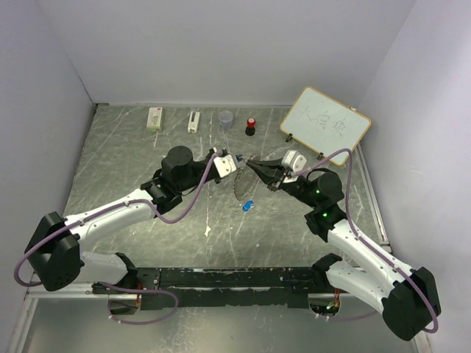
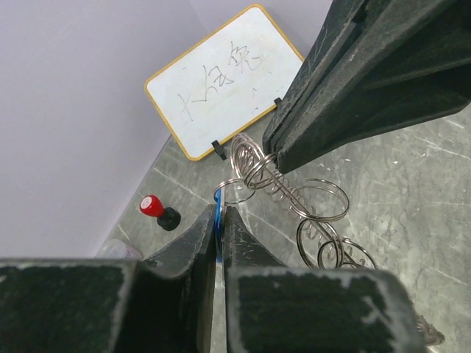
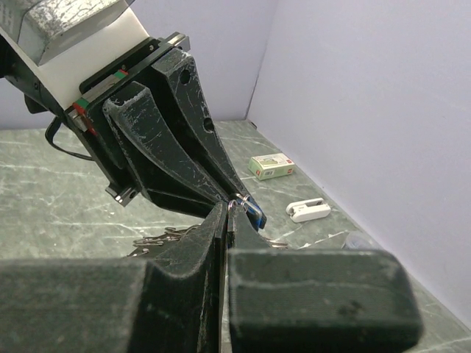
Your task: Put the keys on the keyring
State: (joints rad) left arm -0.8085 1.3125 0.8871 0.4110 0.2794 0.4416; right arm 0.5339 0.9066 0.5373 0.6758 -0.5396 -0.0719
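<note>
My left gripper (image 1: 236, 161) is shut on a blue key (image 2: 218, 218). The key shows as a thin blue edge between the fingers in the left wrist view, and as a blue head (image 3: 254, 214) in the right wrist view. My right gripper (image 1: 249, 164) meets it tip to tip and is shut on the keyring (image 1: 239, 184). The keyring is a cluster of small metal rings (image 2: 280, 193) that hangs down toward the table. One small ring sits at the key's tip. A second blue key (image 1: 246, 206) with a white part lies on the table below both grippers.
Along the back stand a green-and-white box (image 1: 154, 118), a small white clip-like object (image 1: 193, 121), a clear cup (image 1: 226, 118) and a red-and-black knob (image 1: 251, 126). A yellow-framed whiteboard (image 1: 325, 121) leans at the back right. Walls close in on three sides.
</note>
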